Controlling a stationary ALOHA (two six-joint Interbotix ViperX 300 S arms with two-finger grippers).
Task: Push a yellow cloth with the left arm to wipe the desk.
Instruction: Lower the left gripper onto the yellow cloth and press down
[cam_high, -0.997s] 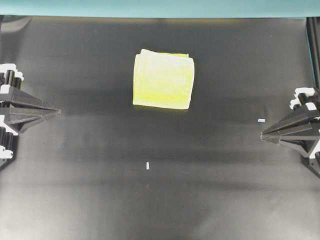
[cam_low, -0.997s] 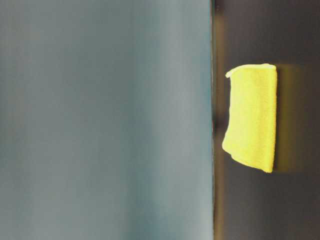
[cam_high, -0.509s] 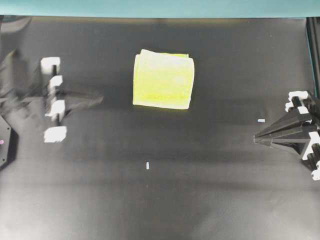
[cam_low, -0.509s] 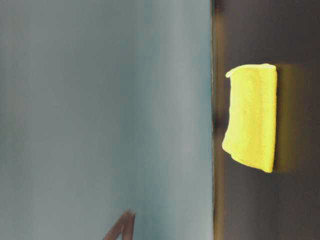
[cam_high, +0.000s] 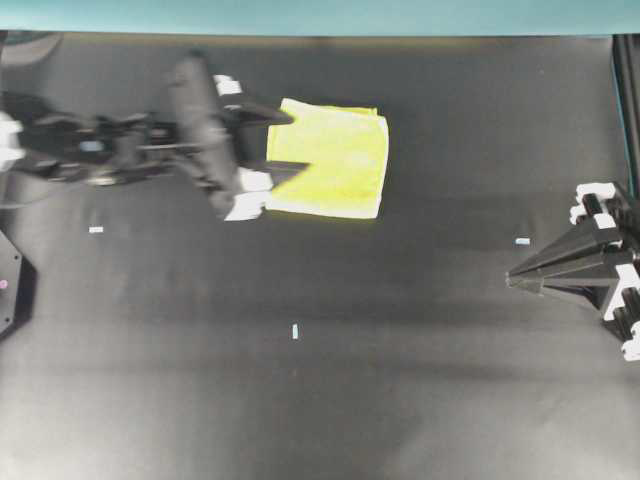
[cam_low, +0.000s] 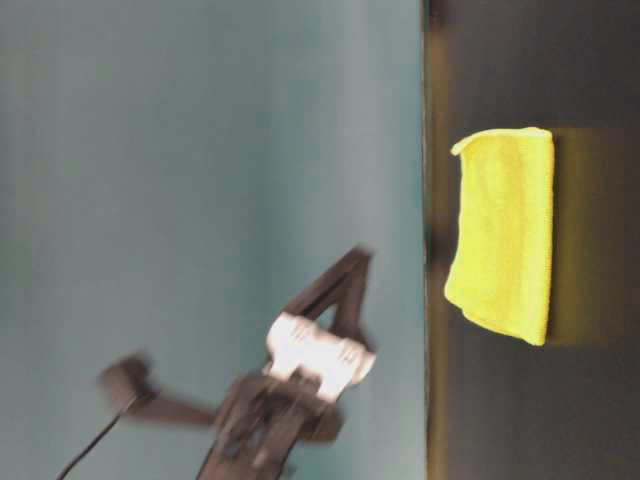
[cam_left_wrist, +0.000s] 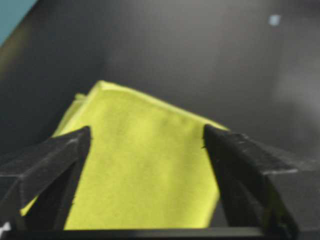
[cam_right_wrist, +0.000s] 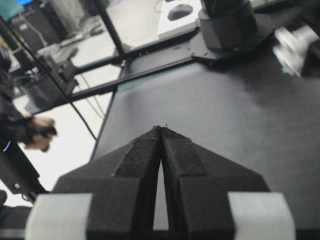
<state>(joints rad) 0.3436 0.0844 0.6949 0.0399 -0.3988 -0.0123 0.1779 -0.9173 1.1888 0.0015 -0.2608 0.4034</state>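
Observation:
The yellow cloth (cam_high: 340, 160) lies folded and flat on the black desk (cam_high: 300, 400), towards the back middle. The left arm (cam_high: 100, 150) reaches in from the left. My left gripper (cam_high: 285, 143) is open, and its two black fingers straddle the cloth's left edge. In the table-level view this gripper (cam_low: 345, 290) is blurred and hangs a little above the desk, apart from the cloth (cam_low: 505, 235). The left wrist view shows the cloth (cam_left_wrist: 145, 170) between the spread fingers (cam_left_wrist: 50, 155). My right gripper (cam_high: 515, 278) rests shut at the right edge, empty (cam_right_wrist: 161, 129).
Small pale tape marks (cam_high: 295, 331) dot the desk, one at the left (cam_high: 96, 229) and one near the right gripper (cam_high: 521, 241). A teal border (cam_high: 320, 15) runs along the back. A black frame and a person's hand show beyond the desk (cam_right_wrist: 35, 130).
The left arm has swung from the left edge up to the cloth, and its gripper has gone from shut to open. The right gripper shifted slightly and stays shut. The cloth has not moved.

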